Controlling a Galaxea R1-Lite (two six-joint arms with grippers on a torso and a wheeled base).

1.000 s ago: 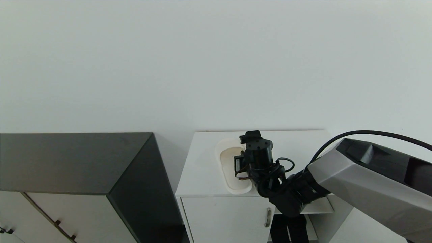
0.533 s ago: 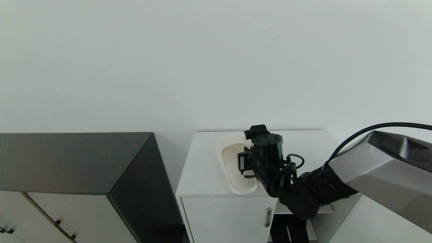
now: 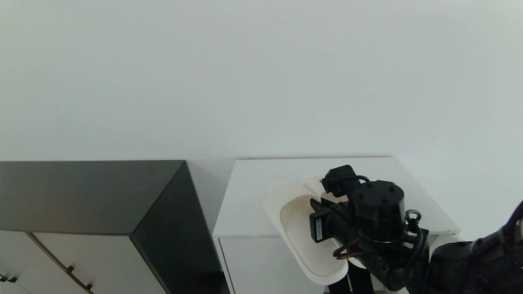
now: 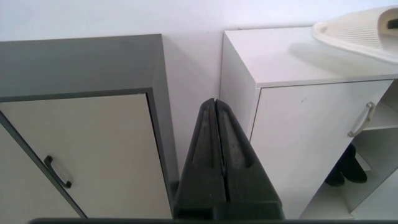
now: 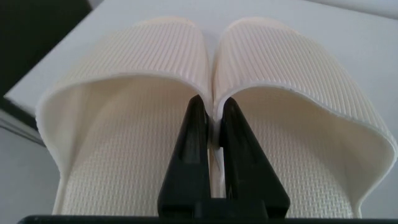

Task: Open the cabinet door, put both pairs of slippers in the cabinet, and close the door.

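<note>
Slippers: a pair of cream slippers (image 3: 300, 222) is held side by side, soles down, above the front middle part of the white cabinet's top (image 3: 249, 200). The heels stick out past its front edge.
Right gripper: the right gripper (image 5: 213, 109) pinches the two inner side walls of the slippers together between its black fingers.
Left gripper: the left gripper (image 4: 216, 106) has its fingers pressed together on nothing. It hangs low in front of the gap between the two cabinets.
Cabinet door: the white door (image 4: 305, 143) with a metal handle (image 4: 360, 119) faces front. Beside the handle, dark shoes (image 4: 348, 174) sit on an open shelf.
Surroundings: a dark-topped cabinet (image 3: 81, 196) stands just left.
</note>
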